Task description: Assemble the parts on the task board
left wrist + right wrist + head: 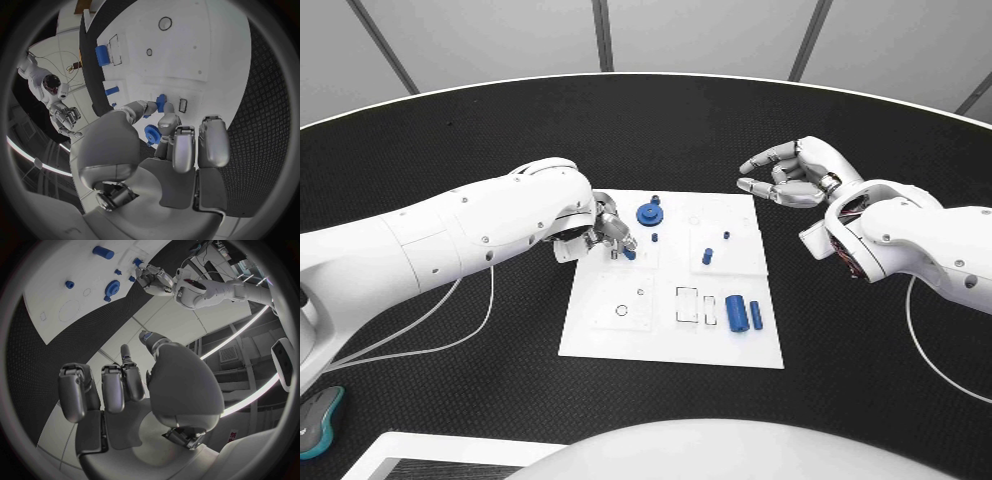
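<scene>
1 white task board (668, 335) lies on 1 black surface (473, 120). On the board, the head view shows 1 blue gear-like round part (648, 213), 2 blue cylinders lying side by side (736, 314), 3 small blue pegs standing near the middle (707, 256), and 1 small blue piece (629, 254) at the fingers of the left hand (606, 236). There are 2 hands: left, and right hand (792, 173).

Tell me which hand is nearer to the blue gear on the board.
Left. The left hand is over the task board right beside the blue gear, pinching a small blue part. The right hand hovers off the board's far right corner.
</scene>
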Controlling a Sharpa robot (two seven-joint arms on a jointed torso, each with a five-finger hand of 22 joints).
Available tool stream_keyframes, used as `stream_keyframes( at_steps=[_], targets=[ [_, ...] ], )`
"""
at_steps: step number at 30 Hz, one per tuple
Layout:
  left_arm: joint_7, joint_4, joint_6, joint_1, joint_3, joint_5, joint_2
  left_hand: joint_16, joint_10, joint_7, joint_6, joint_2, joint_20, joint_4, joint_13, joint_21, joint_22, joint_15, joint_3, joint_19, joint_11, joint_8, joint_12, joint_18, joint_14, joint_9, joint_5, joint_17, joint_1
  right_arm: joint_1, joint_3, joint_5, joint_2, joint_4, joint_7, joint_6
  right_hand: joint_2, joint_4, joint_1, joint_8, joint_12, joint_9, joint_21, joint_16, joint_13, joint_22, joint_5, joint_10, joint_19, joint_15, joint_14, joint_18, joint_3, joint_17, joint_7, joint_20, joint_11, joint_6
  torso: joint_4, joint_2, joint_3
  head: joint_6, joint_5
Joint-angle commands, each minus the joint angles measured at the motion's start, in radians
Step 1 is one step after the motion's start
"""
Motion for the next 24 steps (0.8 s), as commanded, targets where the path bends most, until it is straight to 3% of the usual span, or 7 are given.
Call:
stream_keyframes(
  at_steps=[1, 24],
  targets=[
    [0.000, 0.001, 0.002, 0.000, 0.000, 0.000, 0.000, -0.004, 0.035, -0.012, 0.013, 0.002, -0.005, -0.051, 0.000, -0.001, 0.001, -0.006, 0.048, 0.001, -0.027, 0.005, 0.005, -0.010, 0.078, -0.001, 0.001, 0.156, 0.011, 0.000, 0.000, 0.000, 0.000, 0.000, 0.000, 0.000, 0.006, 0.005, 0.002, 0.005, 0.001, 0.001, -0.007, -0.006, 0.143, 0.136, 0.007, 0.004, 0.041, -0.006, 0.076, 0.019, -0.001, 0.141, -0.001, -0.006, -0.003, -0.003, 0.0003, 0.000, -0.0002, -0.001, -0.001],
    [-0.002, 0.000, 0.000, 0.000, 0.000, 0.000, 0.003, -0.004, 0.046, -0.025, 0.015, -0.010, -0.010, -0.033, 0.009, -0.001, 0.004, -0.012, 0.011, 0.004, -0.035, 0.006, 0.010, -0.011, 0.078, 0.005, -0.035, 0.156, -0.003, 0.000, 0.000, 0.000, -0.002, 0.001, 0.001, -0.003, 0.006, 0.007, 0.000, 0.006, 0.000, 0.001, -0.008, -0.007, 0.142, 0.133, 0.007, 0.003, 0.040, -0.006, 0.076, 0.020, -0.002, 0.139, -0.001, -0.006, -0.003, -0.003, 0.0007, 0.000, -0.0001, -0.004, -0.002]
  ],
)
